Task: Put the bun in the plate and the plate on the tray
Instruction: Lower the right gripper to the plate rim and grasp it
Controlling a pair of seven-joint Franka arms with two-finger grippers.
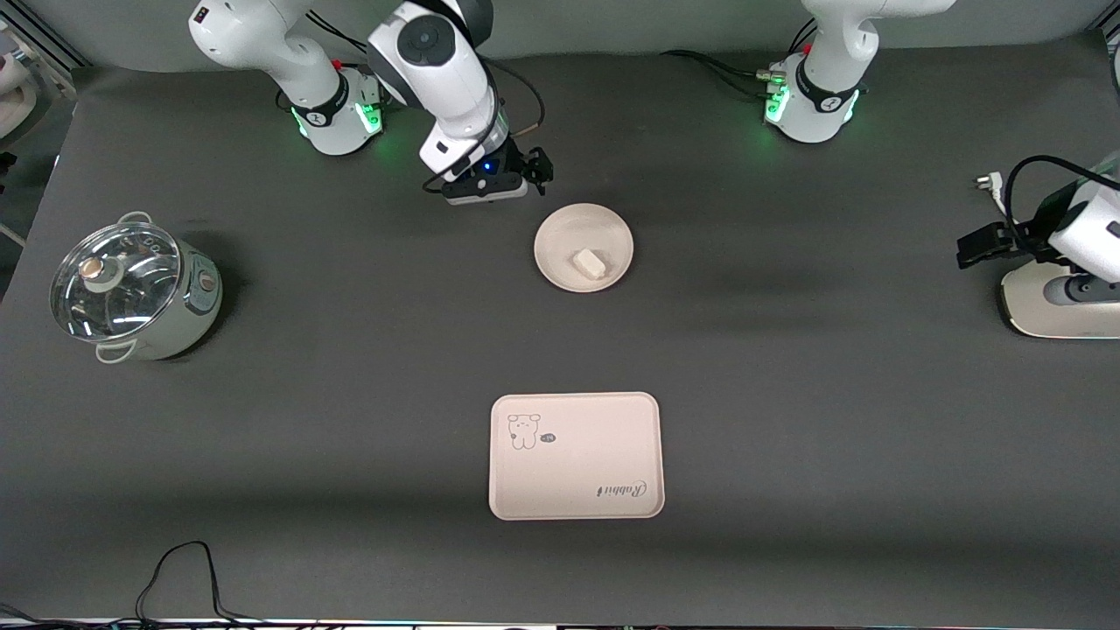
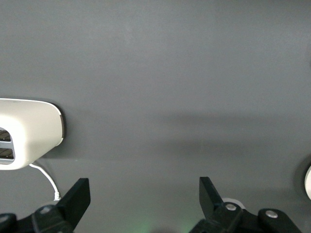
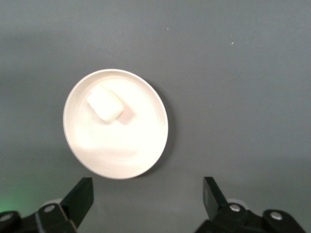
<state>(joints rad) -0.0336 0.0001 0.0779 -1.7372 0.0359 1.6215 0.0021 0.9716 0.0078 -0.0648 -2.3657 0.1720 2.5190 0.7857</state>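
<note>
The right gripper (image 1: pixel 535 175) hangs wide open and empty, up beside the plate (image 1: pixel 560 262) toward the robots' side — likely getting ready to grab its rim. The bun (image 1: pixel 589 262) already sits in the plate, so only the move to the tray (image 1: pixel 575 499), nearer the camera, is left. The left gripper (image 2: pixel 143 199) waits open and empty near a white appliance (image 2: pixel 29 133).

The bun (image 1: pixel 589 262) sits in the plate (image 1: pixel 560 229), mid-counter (image 1: pixel 787 394). The tray (image 1: pixel 612 455) lies well apart, nearer the front camera's edge. A pot (image 1: pixel 131 297) stands at the right arm's end, an appliance (image 1: pixel 1041 319) at the left arm's.
</note>
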